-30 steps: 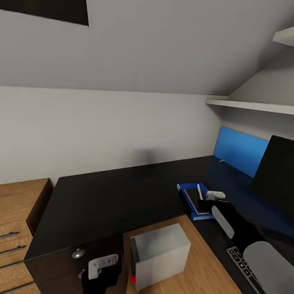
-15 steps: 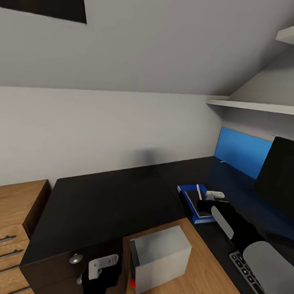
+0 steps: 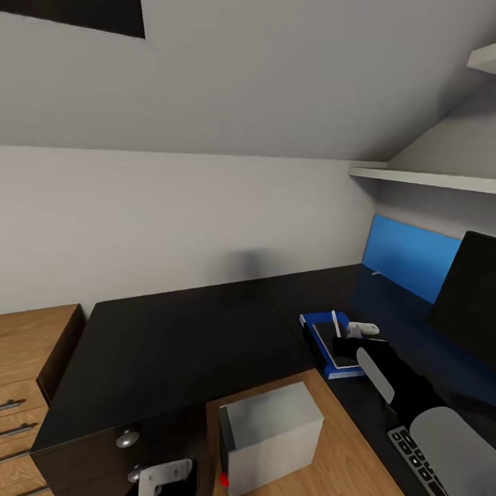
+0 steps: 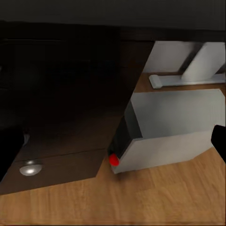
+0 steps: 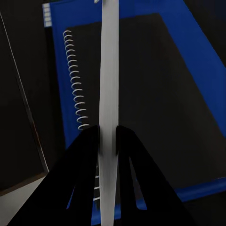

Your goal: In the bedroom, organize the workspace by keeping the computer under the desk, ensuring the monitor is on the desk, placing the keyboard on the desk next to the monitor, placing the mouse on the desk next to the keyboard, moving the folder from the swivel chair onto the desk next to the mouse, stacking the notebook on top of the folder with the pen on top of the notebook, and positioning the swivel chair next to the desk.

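My right gripper (image 3: 342,346) (image 5: 107,136) is shut on the white pen (image 3: 335,324) (image 5: 109,70). It holds the pen over the dark spiral notebook (image 3: 329,338) (image 5: 155,94), which lies on the blue folder (image 3: 313,319) (image 5: 146,8) on the black desk (image 3: 179,339). The monitor (image 3: 482,301) stands at the right and the keyboard (image 3: 411,448) lies near the bottom right. The grey computer (image 3: 272,435) (image 4: 174,127) sits on the floor in the desk's inner corner. My left gripper (image 3: 167,481) (image 4: 113,146) hangs open in front of it. The mouse and swivel chair are out of view.
Dark desk drawers (image 4: 61,103) with round silver knobs (image 3: 128,438) (image 4: 30,167) stand beside the computer. A white desk leg (image 4: 197,63) is behind it. A light wood chest (image 3: 12,367) stands at the left, white shelves (image 3: 431,180) hang at the upper right.
My left gripper has dropped lower in the head view. The right gripper still holds the pen over the notebook. The view has shifted slightly.
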`<state>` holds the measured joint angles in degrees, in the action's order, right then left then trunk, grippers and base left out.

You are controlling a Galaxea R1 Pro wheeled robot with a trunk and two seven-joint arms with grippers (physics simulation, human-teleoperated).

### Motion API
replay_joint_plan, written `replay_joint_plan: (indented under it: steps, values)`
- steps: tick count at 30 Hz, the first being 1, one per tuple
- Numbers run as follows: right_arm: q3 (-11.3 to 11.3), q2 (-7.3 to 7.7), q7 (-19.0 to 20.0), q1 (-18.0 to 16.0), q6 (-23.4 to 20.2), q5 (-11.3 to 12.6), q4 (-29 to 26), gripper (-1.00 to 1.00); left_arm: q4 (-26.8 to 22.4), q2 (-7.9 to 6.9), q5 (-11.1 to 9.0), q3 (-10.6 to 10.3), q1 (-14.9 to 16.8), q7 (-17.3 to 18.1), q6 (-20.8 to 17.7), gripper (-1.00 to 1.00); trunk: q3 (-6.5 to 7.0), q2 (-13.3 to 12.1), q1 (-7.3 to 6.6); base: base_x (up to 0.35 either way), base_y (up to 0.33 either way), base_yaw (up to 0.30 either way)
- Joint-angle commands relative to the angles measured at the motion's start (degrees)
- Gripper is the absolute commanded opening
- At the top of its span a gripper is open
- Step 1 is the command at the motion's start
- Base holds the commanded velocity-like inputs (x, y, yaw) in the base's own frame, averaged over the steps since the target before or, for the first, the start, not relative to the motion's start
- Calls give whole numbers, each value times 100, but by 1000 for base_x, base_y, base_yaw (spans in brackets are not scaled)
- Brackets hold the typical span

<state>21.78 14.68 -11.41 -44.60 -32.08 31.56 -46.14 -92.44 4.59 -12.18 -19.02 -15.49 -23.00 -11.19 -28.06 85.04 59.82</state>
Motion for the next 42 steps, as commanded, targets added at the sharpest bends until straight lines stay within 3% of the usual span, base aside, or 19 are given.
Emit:
replay_joint_plan:
  steps: [1, 3, 7, 32, 42]
  values:
    - [30, 8, -54, -5, -9, 70, -9, -100, -11, -89, -38, -12, -76, -28, 13, 100, -5, 3, 0, 0, 0, 0]
    - [29, 8, -54, -5, -9, 70, -9, -100, -6, -278, -60, -66, -165, -25, 319, 100, -5, 3, 0, 0, 0, 0]
    - [28, 8, -54, -5, -9, 69, -9, -100, -3, -371, -109, -107, -200, -28, 645, 100, -5, 3, 0, 0, 0, 0]
    - [20, 8, -65, -5, -10, 66, 1, -100, 33, -449, -135, -122, -216, -38, 785, 100, -5, 3, 0, 24, 0, 0]
    - [-6, 8, -285, -5, -39, 74, 50, -100, 33, -450, -135, -126, -241, -38, 787, 100, -5, 3, 0, 0, 0, 0]
